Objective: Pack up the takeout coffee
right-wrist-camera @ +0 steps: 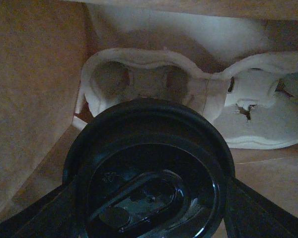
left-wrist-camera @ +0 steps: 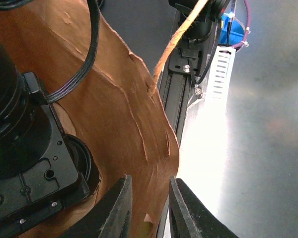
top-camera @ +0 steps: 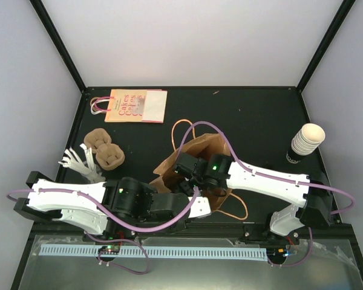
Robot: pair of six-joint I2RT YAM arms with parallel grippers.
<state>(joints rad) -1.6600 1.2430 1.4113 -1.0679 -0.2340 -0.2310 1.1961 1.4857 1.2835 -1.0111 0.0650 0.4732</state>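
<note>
The takeout coffee [right-wrist-camera: 149, 163] hangs inside the brown paper bag [top-camera: 199, 148], clamped at its sides by the right gripper [right-wrist-camera: 149, 215] just above a moulded tray [right-wrist-camera: 154, 79] on the bag floor. Released off a pocket's centre it could tip and leak, and if the left gripper [left-wrist-camera: 146, 210], pinched on the bag's rim, slips, the wall could sag onto the arm. Only the right wrist view shows lid and tray, only the left wrist view the open fingers beside the paper; the top view hides both.
</note>
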